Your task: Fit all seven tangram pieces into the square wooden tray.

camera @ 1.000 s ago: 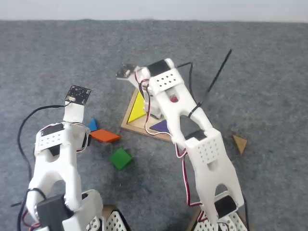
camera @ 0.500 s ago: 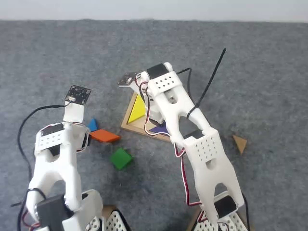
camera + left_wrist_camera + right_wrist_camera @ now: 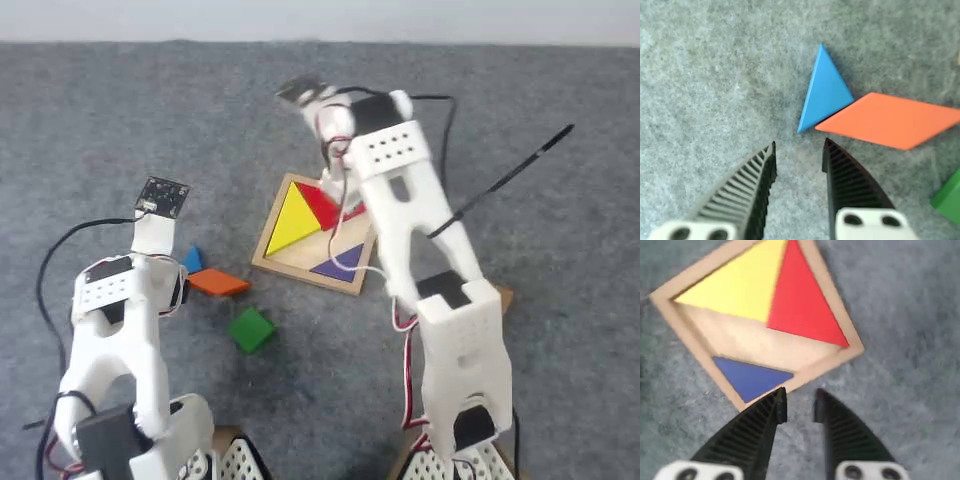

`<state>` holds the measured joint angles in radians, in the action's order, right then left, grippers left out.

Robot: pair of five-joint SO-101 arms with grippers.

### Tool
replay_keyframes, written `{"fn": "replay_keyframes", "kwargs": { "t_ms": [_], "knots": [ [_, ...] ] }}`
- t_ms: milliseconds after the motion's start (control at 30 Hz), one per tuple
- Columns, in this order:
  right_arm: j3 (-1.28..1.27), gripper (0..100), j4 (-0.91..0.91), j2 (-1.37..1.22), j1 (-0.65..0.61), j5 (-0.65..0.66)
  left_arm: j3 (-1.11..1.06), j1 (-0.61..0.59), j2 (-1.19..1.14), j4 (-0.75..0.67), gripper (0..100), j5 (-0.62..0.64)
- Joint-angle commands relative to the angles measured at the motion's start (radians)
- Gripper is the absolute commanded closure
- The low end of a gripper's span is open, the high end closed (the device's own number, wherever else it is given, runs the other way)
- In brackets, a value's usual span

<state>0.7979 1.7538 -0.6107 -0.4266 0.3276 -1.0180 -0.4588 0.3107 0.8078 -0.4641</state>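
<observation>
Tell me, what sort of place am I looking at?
Probably a robotics test bench or lab: two white robot arms at a grey felt-covered table, with a wooden tray, an orange piece and a green piece loose.

Three pieces are held in the tray (image 3: 300,273). A first large triangle (image 3: 288,222) is set toward the tray's left side, and a second large triangle (image 3: 320,205) is laid edge to edge with it toward the far side. A medium triangle (image 3: 338,263) is set along the tray's near edge, apart from both. On the table (image 3: 560,200), left of the tray, a parallelogram (image 3: 217,283) is placed near the tray's left corner, and a small triangle (image 3: 192,259) is touching its far-left end. A square piece (image 3: 250,329) is placed nearer than the tray's left corner, apart from the parallelogram. Right of the tray, well apart, a loose triangle (image 3: 505,296) is partly hidden by the right arm (image 3: 455,330).
</observation>
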Motion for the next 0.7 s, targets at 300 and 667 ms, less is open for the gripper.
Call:
{"fn": "replay_keyframes", "kwargs": {
  "t_ms": [300,667],
  "knots": [
    [0.014,78.3,-0.177,-0.326,0.021,-0.121,0.038,0.005,0.005,0.009,85,0.003],
    [0.086,98.3,-0.176,-0.346,0.028,0.117,0.038,0.005,0.005,0.009,85,0.003]
  ]
}}
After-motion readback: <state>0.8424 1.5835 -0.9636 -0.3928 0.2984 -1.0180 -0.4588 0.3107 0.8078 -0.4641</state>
